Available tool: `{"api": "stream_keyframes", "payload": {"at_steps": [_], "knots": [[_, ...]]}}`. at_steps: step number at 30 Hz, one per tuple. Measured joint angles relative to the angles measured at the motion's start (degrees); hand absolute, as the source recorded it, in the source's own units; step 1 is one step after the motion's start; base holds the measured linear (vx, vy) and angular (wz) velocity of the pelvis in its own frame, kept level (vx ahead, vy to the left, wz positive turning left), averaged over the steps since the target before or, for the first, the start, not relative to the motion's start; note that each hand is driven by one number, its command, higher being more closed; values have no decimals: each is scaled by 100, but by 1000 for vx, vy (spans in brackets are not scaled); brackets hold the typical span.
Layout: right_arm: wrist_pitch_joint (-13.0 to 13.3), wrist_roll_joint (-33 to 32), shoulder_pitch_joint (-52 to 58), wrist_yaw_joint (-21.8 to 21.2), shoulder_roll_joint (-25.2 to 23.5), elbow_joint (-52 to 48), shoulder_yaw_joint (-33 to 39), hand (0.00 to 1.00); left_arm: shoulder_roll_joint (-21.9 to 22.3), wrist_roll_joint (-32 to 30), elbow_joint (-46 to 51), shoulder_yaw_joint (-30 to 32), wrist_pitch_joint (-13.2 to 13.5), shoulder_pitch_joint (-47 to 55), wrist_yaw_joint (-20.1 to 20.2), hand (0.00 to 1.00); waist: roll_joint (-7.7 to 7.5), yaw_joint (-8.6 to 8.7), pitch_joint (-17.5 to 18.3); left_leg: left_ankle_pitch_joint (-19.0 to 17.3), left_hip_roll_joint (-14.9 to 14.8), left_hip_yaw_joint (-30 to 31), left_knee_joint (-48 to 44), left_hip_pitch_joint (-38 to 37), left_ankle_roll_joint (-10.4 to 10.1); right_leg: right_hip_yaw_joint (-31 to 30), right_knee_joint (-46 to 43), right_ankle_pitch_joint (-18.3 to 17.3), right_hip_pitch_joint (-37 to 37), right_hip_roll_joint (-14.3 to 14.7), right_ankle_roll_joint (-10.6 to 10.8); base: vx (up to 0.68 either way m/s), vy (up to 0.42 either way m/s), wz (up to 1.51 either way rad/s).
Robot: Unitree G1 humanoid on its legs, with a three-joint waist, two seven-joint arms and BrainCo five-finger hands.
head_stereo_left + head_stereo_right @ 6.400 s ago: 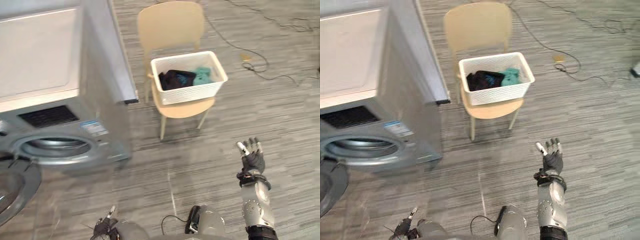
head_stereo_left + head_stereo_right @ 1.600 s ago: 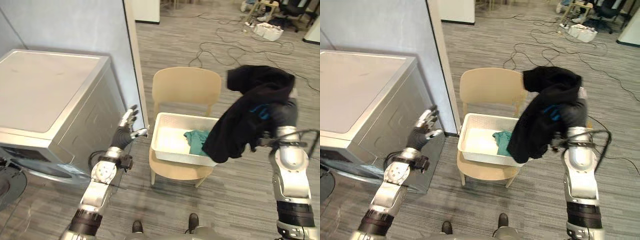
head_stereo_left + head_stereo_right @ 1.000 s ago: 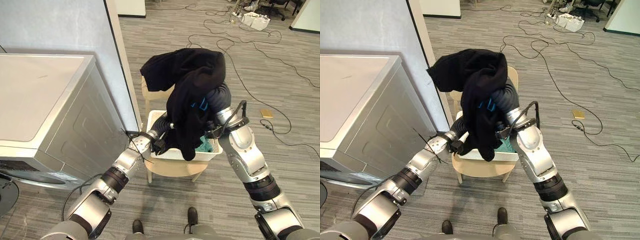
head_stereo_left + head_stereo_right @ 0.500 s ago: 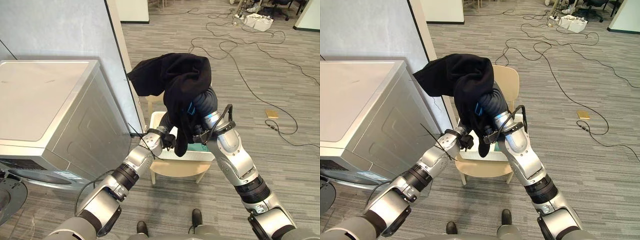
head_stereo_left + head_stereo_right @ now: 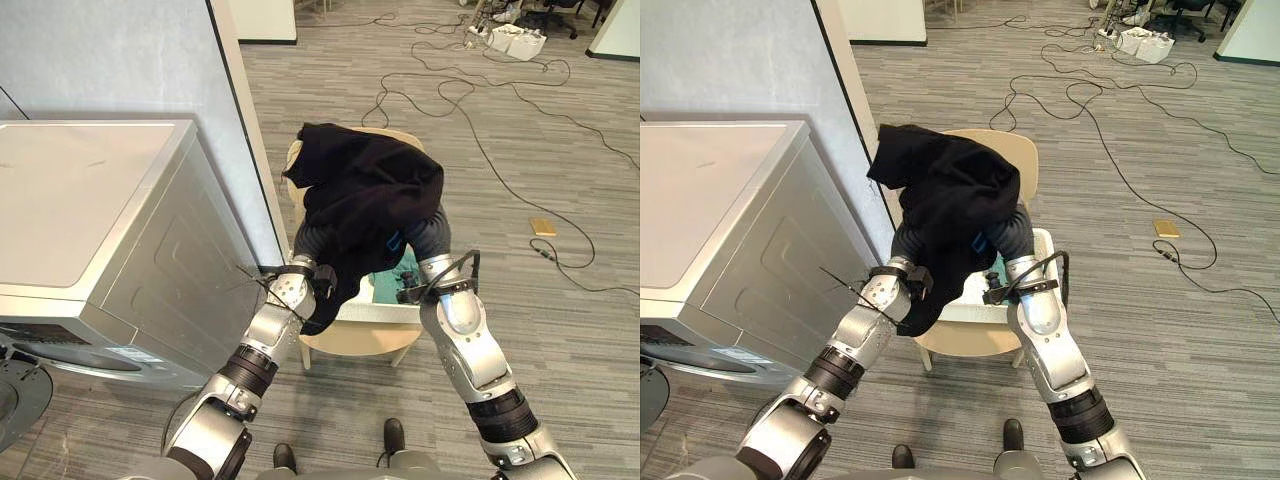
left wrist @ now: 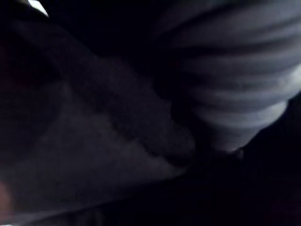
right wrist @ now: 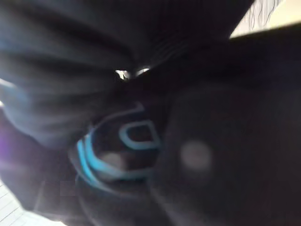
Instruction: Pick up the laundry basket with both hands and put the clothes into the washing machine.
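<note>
Directly above the white laundry basket (image 5: 382,313), which sits on the tan chair (image 5: 350,342) beside the washing machine (image 5: 100,220), a black garment (image 5: 365,190) hangs draped over both arms. It buries the left hand (image 5: 306,240) and the right hand (image 5: 430,236), so whether either one grips it cannot be told. A teal cloth (image 5: 392,287) lies in the basket.

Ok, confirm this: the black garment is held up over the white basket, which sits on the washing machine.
No. The black garment is held up over the white basket, but that basket sits on the beige chair, as the left eye view shows.
</note>
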State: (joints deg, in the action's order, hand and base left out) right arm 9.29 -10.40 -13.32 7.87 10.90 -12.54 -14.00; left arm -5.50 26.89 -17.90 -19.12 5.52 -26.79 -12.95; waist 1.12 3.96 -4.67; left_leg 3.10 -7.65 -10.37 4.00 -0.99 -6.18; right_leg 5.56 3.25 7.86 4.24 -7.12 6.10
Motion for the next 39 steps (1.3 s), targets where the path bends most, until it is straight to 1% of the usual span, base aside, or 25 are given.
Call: {"api": "stream_keyframes", "payload": {"at_steps": [1, 2, 8, 12, 14, 16, 19, 21, 23, 26, 29, 31, 33, 35, 37, 38, 39], "knots": [[-74, 54, 55, 68, -36, 0, 25, 0, 15, -64, 99, 91, 3, 48, -6, 100, 0, 12, 0, 0, 0, -20, 2, -10, 0, -19, 0, 0, 3, 1, 0, -9, -1, -11], [-90, 130, 134, 94, -55, 0, 79, 0, 41, -70, 194, 151, 11, 108, -52, 100, 0, 7, 0, -1, 0, -59, 8, -32, 0, -58, 0, 0, 7, 5, 0, -8, 0, -11], [-109, 155, 689, 197, -192, -1, 352, 0, 83, -117, 261, 210, 11, 111, -115, 100, 2, 29, 0, -4, 6, -119, 16, -57, -1, -106, 9, -1, 24, 5, 2, -27, -3, -6], [-114, 151, 937, 194, -215, -2, 474, 0, 88, -128, 425, 409, 12, 111, -114, 100, 26, 53, 5, -5, 13, -251, 16, -16, -1, -255, -2, 16, 160, 15, 5, -30, -2, -16], [-121, 151, 1104, 191, -245, -3, 519, 0, 78, -127, 445, 490, 16, 104, -115, 100, 84, 135, -8, -6, 26, -292, 16, 24, 0, -297, -2, 39, 222, 11, 12, -19, 3, -16], [-186, 150, 1245, 186, -261, -3, 518, 0, 84, -126, 445, 615, 17, 94, -122, 100, 129, 151, -3, -29, 32, -421, 15, 26, 2, -429, -13, 61, 313, 20, 15, -11, 6, -27], [-209, 150, 1514, 186, -263, -10, 562, 0, 81, -113, 440, 651, 19, 15, -219, 100, 227, 206, -28, -58, 53, -580, 7, 63, 7, -590, -16, 105, 448, 22, 27, -6, 8, -26], [-233, 149, 1678, 190, -284, -10, 597, 0, 80, -67, 418, 805, 18, -111, -246, 100, 275, 261, -46, -69, 67, -700, -1, 127, 12, -715, -21, 137, 579, 27, 32, -6, 5, -30], [-263, 146, 1865, 202, -354, -16, 701, 0, 65, 50, 373, 1116, 21, -334, -366, 100, 325, 384, -134, -84, 67, -805, -4, 117, 9, -817, -21, 159, 629, 42, 37, -3, -1, -29], [-312, 201, 2183, 226, -382, -16, 976, 0, 38, 346, 380, 1442, 183, -523, -486, 100, 358, 459, -180, -159, 36, -1046, -44, 129, -19, -1056, -22, 193, 769, 105, 33, 8, -11, -36], [-354, 223, 2613, 400, -464, 75, 1452, 0, 110, 601, 405, 1492, 246, -555, -494, 100, 434, 488, -230, -214, -9, -1113, -101, 147, -32, -1098, -22, 192, 797, 146, 33, 33, -25, -15], [-456, 371, 2799, 484, -559, 353, 1758, 0, 210, 744, 426, 1511, 249, -554, -498, 100, 435, 483, -237, -215, -47, -1110, -100, 153, -34, -1078, -22, 192, 794, 181, 32, 45, -36, 2], [-650, 464, 2953, 580, -636, 997, 2086, 0, 342, 894, 674, 1520, 257, -435, -492, 100, 436, 480, -245, -215, -83, -1062, -100, 169, -34, -1021, -20, 185, 772, 202, 26, 40, -34, 10], [-780, 580, 2977, 590, -699, 1243, 2193, 0, 391, 903, 891, 1522, 260, -272, -472, 100, 440, 475, -250, -215, -100, -1029, -103, 158, -35, -983, -18, 171, 731, 205, 19, 22, -18, 12], [-972, 845, 3076, 575, -789, 1684, 2338, 0, 491, 906, 1189, 1526, 275, 146, -390, 100, 425, 457, -261, -239, -155, -946, -142, 65, -69, -849, -1, 115, 525, 224, -13, 23, -19, 27], [-992, 899, 3127, 565, -809, 1774, 2367, 0, 489, 905, 1192, 1528, 283, 247, -349, 100, 409, 455, -272, -276, -175, -909, -199, 43, -77, -829, 11, 107, 462, 230, -19, 6, -17, 24], [-1026, 1016, 3130, 531, -822, 2015, 2400, 0, 472, 903, 1192, 1584, 288, 528, -318, 100, 380, 440, -287, -395, -234, -862, -368, 18, -99, -777, 84, 100, 291, 244, -32, -3, -17, 14]]}}
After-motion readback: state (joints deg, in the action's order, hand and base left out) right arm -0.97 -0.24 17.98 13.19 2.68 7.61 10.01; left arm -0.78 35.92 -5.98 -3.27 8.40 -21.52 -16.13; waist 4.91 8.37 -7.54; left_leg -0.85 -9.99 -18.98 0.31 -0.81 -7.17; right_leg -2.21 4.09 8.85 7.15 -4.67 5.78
